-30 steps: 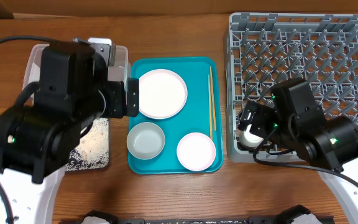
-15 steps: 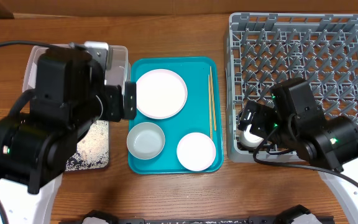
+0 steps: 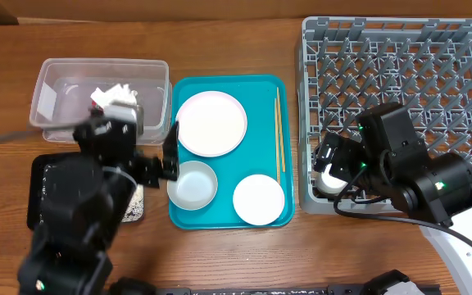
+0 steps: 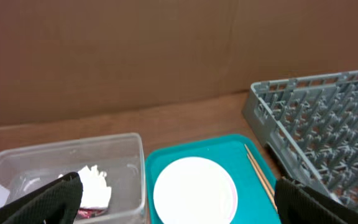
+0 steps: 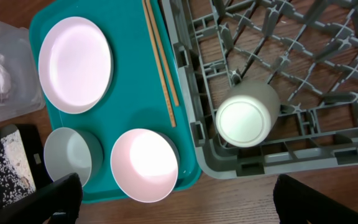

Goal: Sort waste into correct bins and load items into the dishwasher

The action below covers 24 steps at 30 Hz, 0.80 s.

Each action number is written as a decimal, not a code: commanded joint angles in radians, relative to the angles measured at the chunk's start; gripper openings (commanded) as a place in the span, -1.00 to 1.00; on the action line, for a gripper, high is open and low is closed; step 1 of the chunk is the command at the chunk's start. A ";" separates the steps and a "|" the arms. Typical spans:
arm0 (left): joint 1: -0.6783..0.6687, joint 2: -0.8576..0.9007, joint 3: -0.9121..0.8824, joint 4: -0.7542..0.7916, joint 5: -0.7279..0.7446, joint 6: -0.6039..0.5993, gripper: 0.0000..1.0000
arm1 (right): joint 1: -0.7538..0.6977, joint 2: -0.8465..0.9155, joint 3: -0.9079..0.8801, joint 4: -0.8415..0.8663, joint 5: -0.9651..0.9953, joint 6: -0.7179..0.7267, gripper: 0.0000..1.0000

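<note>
The clear tub (image 3: 52, 90) at the back left holds the white napkin (image 3: 115, 93) and a bit of red wrapper (image 4: 87, 213). The black tray (image 3: 41, 190) holds rice grains (image 5: 8, 165). On the teal tray (image 3: 262, 92) lie the plate (image 3: 211, 123), the greyish bowl (image 3: 193, 185), the pink bowl (image 3: 259, 199) and the chopsticks (image 3: 278, 135). The white cup (image 3: 330, 179) stands in the grey rack (image 3: 400, 57). My left gripper (image 4: 179, 211) is open and empty, above the tub's and plate's near edges. My right gripper (image 5: 176, 205) is open and empty, above the rack's front left corner.
The teal tray stands between the tub and the rack. My left arm (image 3: 80, 213) covers most of the black tray. My right arm (image 3: 416, 176) covers the rack's front left part. Bare wooden table (image 3: 244, 254) lies along the front edge.
My left arm has drawn back toward the table's front, uncovering the clear tub with the napkin in it. The right arm and the cup have not moved.
</note>
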 commanded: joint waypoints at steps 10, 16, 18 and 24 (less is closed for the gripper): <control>0.103 -0.494 -0.552 0.216 0.040 0.033 1.00 | -0.001 -0.003 0.011 0.006 0.013 -0.002 1.00; 0.109 -0.663 -0.771 0.317 0.045 0.021 1.00 | -0.001 -0.003 0.011 0.006 0.013 -0.002 1.00; 0.109 -0.706 -0.835 0.344 0.045 0.004 1.00 | -0.001 -0.003 0.011 0.006 0.013 -0.002 1.00; 0.109 -0.764 -0.983 0.436 0.045 -0.036 1.00 | -0.001 -0.003 0.011 0.006 0.013 -0.002 1.00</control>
